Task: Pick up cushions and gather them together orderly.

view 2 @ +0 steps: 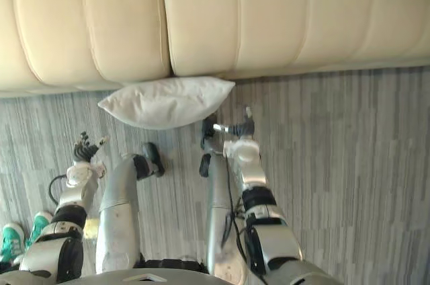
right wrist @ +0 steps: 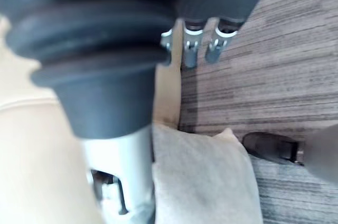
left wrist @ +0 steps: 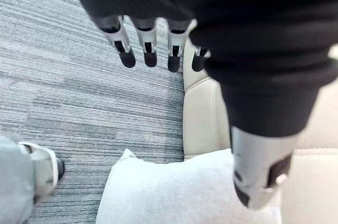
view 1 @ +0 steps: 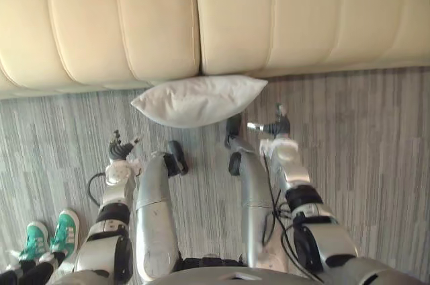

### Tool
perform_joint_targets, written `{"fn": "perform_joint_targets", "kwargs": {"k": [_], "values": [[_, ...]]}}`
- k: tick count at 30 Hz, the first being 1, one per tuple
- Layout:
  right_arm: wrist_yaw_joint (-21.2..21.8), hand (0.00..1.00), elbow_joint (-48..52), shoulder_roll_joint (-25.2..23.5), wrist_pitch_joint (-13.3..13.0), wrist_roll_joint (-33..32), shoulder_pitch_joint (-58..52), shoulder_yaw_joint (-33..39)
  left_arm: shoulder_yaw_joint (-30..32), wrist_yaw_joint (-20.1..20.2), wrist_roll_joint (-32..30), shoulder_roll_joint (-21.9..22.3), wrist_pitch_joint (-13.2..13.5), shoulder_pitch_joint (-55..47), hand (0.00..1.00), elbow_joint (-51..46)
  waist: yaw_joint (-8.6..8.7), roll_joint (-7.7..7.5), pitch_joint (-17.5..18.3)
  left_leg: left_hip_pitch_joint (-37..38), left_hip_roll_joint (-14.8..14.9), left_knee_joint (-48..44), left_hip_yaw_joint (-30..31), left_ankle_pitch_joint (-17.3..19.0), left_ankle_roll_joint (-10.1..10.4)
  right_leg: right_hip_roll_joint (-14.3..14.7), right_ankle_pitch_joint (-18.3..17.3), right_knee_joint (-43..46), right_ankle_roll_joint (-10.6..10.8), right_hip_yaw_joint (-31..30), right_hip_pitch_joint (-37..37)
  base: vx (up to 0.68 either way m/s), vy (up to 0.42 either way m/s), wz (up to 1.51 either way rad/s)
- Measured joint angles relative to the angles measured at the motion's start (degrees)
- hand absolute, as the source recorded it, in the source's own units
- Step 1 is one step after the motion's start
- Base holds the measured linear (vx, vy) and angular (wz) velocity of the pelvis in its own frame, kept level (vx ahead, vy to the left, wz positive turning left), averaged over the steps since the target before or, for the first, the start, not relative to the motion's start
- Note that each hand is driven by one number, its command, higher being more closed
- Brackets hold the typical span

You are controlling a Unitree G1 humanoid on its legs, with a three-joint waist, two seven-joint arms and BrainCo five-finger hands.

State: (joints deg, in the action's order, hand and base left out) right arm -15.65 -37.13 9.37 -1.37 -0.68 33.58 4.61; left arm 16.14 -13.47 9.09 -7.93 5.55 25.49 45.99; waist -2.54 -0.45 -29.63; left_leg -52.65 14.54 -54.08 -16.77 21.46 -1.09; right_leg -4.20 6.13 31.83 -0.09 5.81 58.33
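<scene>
Sofa (view 1: 235, 16): cream and ribbed, spans the top of the frame

Carpet (view 1: 363, 137): grey and striped, fills the lower frame

Cushion (view 1: 198, 100): white, on the carpet at upper centre, back edge against the sofa's base, untouched by either hand

Right hand (view 1: 277, 128): just right of the cushion's right corner, fingers straight and apart, empty; best slid low under that corner

Left hand (view 1: 123, 148): lower left of the cushion, near but clear of it, fingers relaxed and apart, empty; should probably reach the far-left corner so both ends lift level without sagging

Shoes (view 1: 52, 234): green, a person's, lower left corner, well clear of the cushion
</scene>
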Motion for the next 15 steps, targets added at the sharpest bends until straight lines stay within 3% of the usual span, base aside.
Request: {"fn": "perform_joint_targets", "kwargs": {"k": [4, 9, 10, 11, 15], "values": [[-0.7, 0.0, -2.8, 0.9, 0.4, 0.0, 7.5, -0.2, 0.8, 0.0, 5.1, 0.0, 0.1, 4.3, 0.0, 0.1, -0.18, 0.12, -0.8, -7.1, 0.0, -2.8, 1.9, -0.1, 0.1, -0.8, -1.1, 4.0, -0.4, 1.2, 6.6, -0.03, -0.021, 0.14], [-2.2, 0.0, -4.5, 1.0, 0.6, -0.1, 14.0, -2.3, 1.4, -0.1, 7.1, -0.1, 0.1, 7.6, 0.0, -0.4, -0.26, 0.13, -0.9, -12.4, -0.2, -4.3, 2.5, -0.6, -0.1, -1.6, -1.7, 6.4, 0.0, 1.4, 11.9, -0.05, -0.029, 0.09], [-2.4, 1.0, -4.5, 1.0, 0.6, -0.1, 15.4, -2.3, 1.3, -0.1, 7.1, -0.1, 0.1, 8.5, 0.0, -0.5, -0.29, 0.12, -0.9, -13.8, -0.2, -4.7, 2.8, -0.8, -0.2, -1.7, -1.7, 6.9, 0.0, 1.6, 13.2, -0.06, -0.039, 0.11], [-2.6, 1.0, -4.4, 1.1, 0.6, -0.2, 16.0, -2.3, 1.2, -0.2, 7.1, -0.2, 0.2, 9.0, 1.0, -0.6, -0.26, 0.12, -0.9, -14.5, -0.3, -4.8, 2.9, -0.9, -0.2, -1.9, -1.8, 7.1, 0.0, 1.7, 13.8, -0.08, -0.05, 0.19], [-4.7, 1.0, -4.0, 2.1, 0.6, -1.9, 20.0, -2.3, -1.3, -1.3, 6.8, -0.7, 0.3, 12.5, 1.0, -3.3, -0.05, 0.17, -1.1, -18.7, -1.1, -4.8, 4.2, -2.2, -0.2, -3.0, -1.9, 7.9, -0.2, 2.8, 17.3, -0.07, -0.047, 0.18]]}}
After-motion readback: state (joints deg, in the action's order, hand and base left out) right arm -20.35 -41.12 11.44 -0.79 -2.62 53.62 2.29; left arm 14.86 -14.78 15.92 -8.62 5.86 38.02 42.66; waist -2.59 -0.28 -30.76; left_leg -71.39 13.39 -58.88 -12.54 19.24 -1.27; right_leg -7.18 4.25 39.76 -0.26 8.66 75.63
